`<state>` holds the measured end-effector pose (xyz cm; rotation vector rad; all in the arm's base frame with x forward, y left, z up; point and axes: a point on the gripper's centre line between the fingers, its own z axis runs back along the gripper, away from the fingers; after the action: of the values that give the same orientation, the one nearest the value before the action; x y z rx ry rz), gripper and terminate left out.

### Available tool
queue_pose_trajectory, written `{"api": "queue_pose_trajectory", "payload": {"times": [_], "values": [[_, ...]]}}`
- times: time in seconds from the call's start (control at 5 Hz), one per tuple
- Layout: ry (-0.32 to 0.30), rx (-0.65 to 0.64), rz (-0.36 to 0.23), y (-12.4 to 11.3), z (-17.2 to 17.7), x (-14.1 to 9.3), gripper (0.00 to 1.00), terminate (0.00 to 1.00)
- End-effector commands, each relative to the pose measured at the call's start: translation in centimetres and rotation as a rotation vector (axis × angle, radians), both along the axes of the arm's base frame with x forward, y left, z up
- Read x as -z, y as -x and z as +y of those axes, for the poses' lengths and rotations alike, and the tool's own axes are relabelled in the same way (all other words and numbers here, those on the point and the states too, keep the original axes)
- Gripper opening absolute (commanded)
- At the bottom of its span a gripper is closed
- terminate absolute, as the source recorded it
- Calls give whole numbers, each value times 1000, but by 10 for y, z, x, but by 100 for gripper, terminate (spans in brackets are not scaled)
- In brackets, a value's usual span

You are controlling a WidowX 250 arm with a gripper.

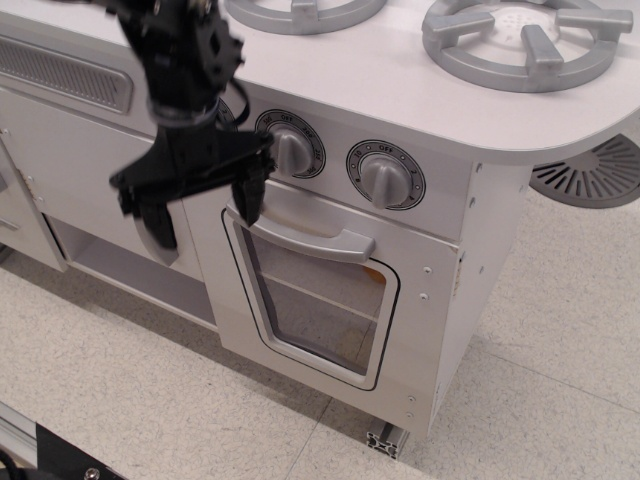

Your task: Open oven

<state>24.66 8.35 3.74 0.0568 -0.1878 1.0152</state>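
The oven (pixel 330 300) is a white toy-kitchen compartment with a rounded clear window in its door. The door stands shut. Its wide grey bar handle (pixel 315 240) runs across the top of the door. My black gripper (pixel 205 212) hangs open in front of the kitchen face, at the left end of the handle. Its right finger (pixel 250 200) is at the handle's left tip and the door's top left corner. Its left finger (pixel 158 225) is over the neighbouring cabinet door. The gripper holds nothing and looks motion-blurred.
Two grey knobs (pixel 290 150) (pixel 383 178) sit above the oven door. Grey burners (pixel 520 40) lie on the white countertop. A vent grille (pixel 65 75) is at the upper left. A grey round grate (pixel 595 172) lies at the right. Tiled floor is below.
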Motion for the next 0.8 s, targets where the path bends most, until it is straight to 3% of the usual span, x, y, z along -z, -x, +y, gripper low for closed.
{"api": "queue_pose_trajectory", "payload": {"times": [0.0,0.2,0.6], "values": [[138,-308,-140,-4,18,28,100,0],[218,-300,-166,-10,19,33,100,0],[272,-247,-210,-22,7,30,100,0]]}}
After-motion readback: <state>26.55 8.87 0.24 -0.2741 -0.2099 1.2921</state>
